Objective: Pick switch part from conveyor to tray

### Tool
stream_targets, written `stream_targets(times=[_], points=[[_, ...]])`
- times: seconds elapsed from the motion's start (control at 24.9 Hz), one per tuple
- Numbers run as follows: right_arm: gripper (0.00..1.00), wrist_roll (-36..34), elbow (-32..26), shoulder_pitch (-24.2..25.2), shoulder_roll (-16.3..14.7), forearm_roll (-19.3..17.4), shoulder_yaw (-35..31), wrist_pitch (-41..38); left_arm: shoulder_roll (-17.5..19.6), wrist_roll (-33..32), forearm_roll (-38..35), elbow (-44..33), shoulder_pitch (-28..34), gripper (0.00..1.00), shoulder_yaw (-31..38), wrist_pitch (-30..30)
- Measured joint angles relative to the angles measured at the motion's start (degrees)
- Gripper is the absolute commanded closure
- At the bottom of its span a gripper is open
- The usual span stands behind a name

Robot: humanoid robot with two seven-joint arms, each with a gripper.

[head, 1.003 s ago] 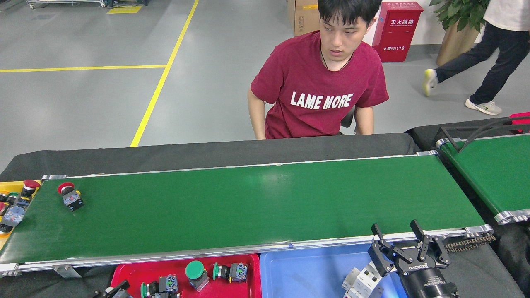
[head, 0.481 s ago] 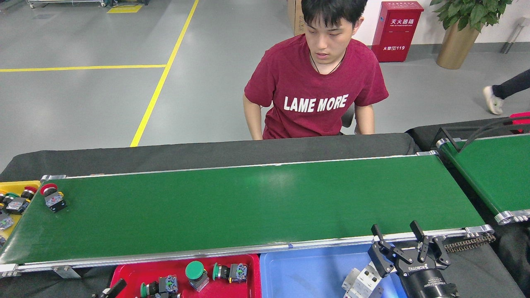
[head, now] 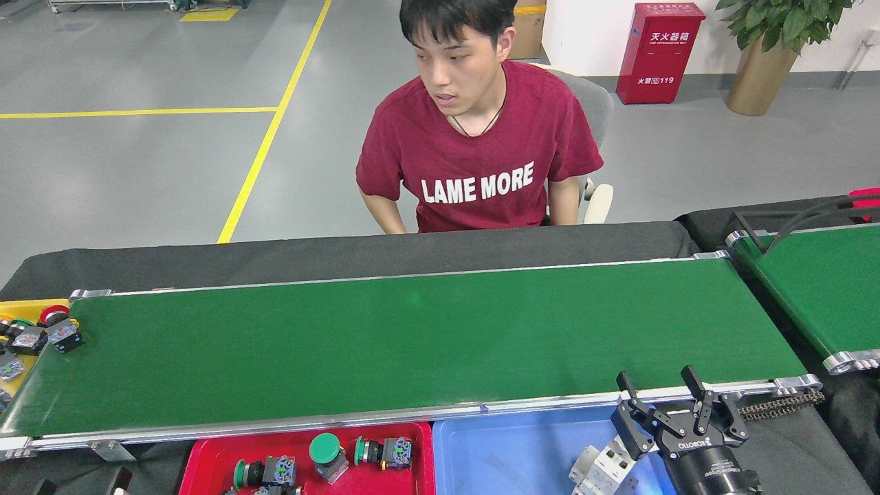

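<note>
Head view: smooth flat green conveyor (head: 412,344)

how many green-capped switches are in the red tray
3. One at the tray's left, one with the big round cap in the middle, one lying on its side at the right. More may be hidden below the frame edge.

A smooth grey factory floor (head: 137,165) crossed by yellow lines (head: 271,130) stretches behind a person in a dark red T-shirt (head: 474,158) seated on a pale chair (head: 595,110). Against the white wall (head: 584,31) stand a red fire-extinguisher cabinet (head: 658,51), a cardboard box (head: 528,31) and a potted plant (head: 766,48) in a gold-coloured pot. Even light falls throughout. Black cloth (head: 344,254) covers the tabletop in the foreground.
</note>
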Motion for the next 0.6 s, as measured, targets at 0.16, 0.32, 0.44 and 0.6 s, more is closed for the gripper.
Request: stream_targets(times=[0.16,0.32,0.44,0.6], points=[[0.03,0.0,0.0,0.0,0.0,0.0,0.0,0.1,0.0,2.1,-2.3,0.1,-1.1,0.00,-2.3,0.2],[0.03,0.0,0.0,0.0,0.0,0.0,0.0,0.1,0.0,2.6,-2.3,0.6,-1.1,0.00,-2.4,-2.9],[0.03,0.0,0.0,0.0,0.0,0.0,0.0,0.2,0.0,2.6,-2.3,0.7,-1.1,0.00,-2.3,-3.8],[0.03,0.0,0.0,0.0,0.0,0.0,0.0,0.2,0.0,2.8,-2.3,0.7,-1.1,0.00,-2.0,-3.9]])
